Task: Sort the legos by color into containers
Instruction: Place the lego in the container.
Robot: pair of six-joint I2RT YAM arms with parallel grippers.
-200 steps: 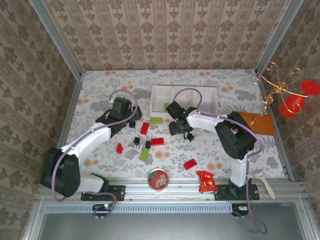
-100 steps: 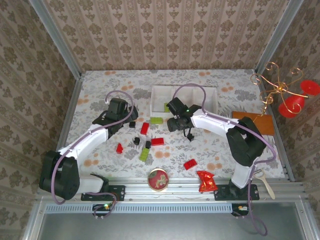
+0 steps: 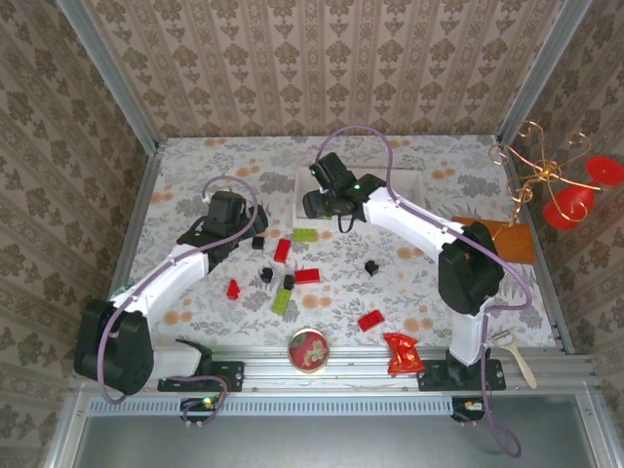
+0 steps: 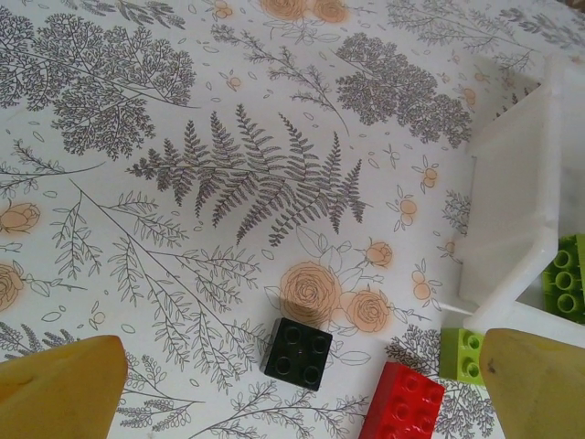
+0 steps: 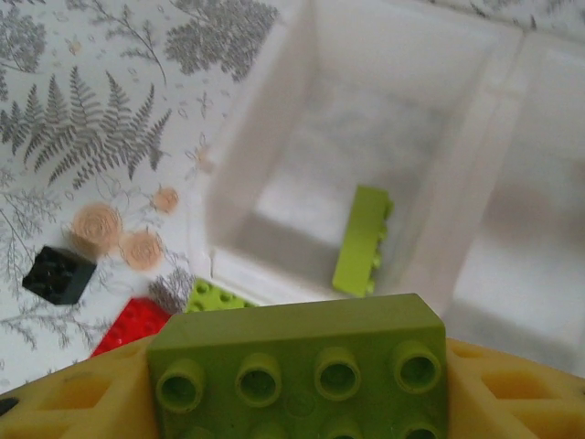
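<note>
Two yellow fingers (image 5: pixel 82 398) of the right gripper (image 5: pixel 297 407) clamp a lime-green studded plastic brick (image 5: pixel 297 352) by its ends, studs facing the wrist camera. The brick hangs above the left-end compartment of the white three-compartment plastic tray (image 5: pixel 249 160). Another lime-green oblong brick (image 5: pixel 361 240) already lies inside that compartment, leaning against its right-hand divider. From overhead, this gripper sits over the tray's left end at the far middle of the table.

On the left, the left gripper (image 4: pixel 294 402) stands wide open and grips nothing. A small black square brick (image 4: pixel 299 352) lies on the floral tablecloth between its fingertips, apart from both. Just right of it sit a red brick (image 4: pixel 402 407) and a lime-green brick (image 4: pixel 460 352), close to the tray's near-left corner.

Nearer the arm bases, loose pieces are scattered: a red oblong brick (image 3: pixel 307 276), a lime-green oblong one (image 3: pixel 281 300), two tiny black ones (image 3: pixel 266 276) between them, a small red piece (image 3: pixel 233 289) to the left, a lone black brick (image 3: pixel 370 265) and a red brick (image 3: pixel 370 320) to the right.

At the near edge rest a round red-topped tin (image 3: pixel 309 349) and a crumpled shiny red wrapper (image 3: pixel 402 353).
</note>
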